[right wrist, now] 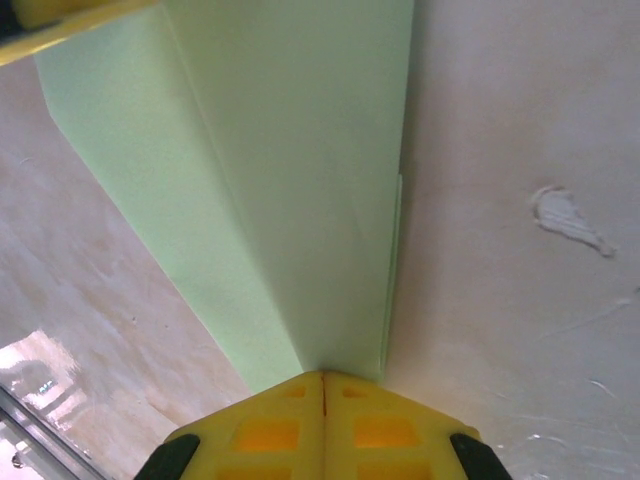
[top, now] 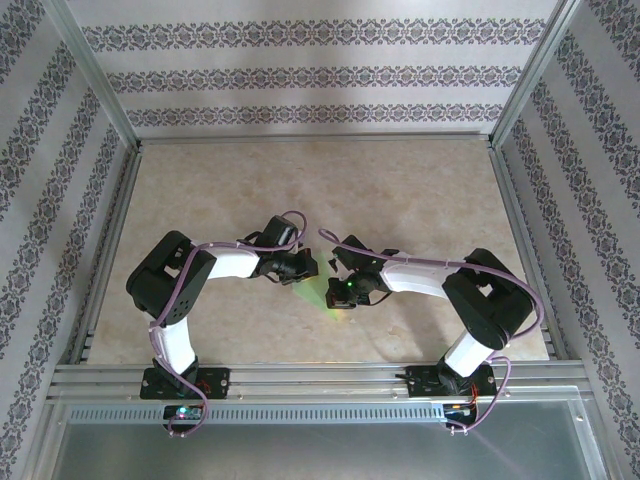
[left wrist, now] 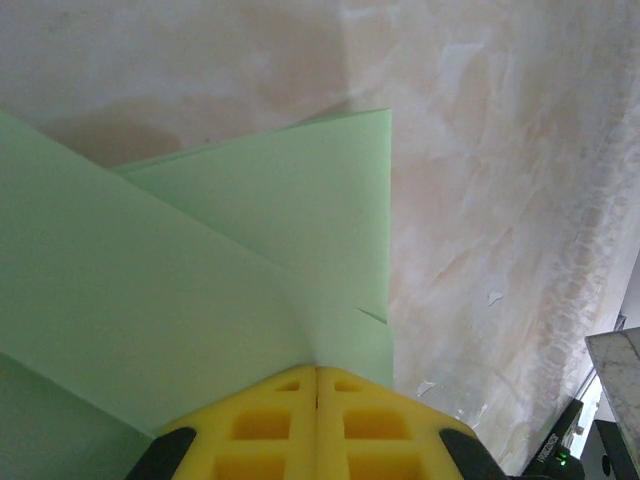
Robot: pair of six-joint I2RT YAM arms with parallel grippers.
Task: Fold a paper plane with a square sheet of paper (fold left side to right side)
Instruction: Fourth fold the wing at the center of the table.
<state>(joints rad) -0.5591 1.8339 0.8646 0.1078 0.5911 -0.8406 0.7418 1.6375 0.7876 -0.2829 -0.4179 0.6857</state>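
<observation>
From above, both arms bend inward over the middle of the beige marbled tabletop (top: 420,200), with the light green folded sheet of paper (top: 313,293) lying between them

Left wrist: the left gripper (left wrist: 317,378) has its yellow fingers pressed together, pressing down on the sheet

Right wrist: the right gripper (right wrist: 322,380) is likewise pressing down on the sheet's narrow end

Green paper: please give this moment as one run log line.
paper: folded, dart-shaped | left gripper: shut, pressing on paper | right gripper: shut, pressing on paper

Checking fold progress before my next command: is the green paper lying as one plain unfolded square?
No, the green paper shows folded flaps overlapping along slanted edges, not a single flat square layer.
</observation>
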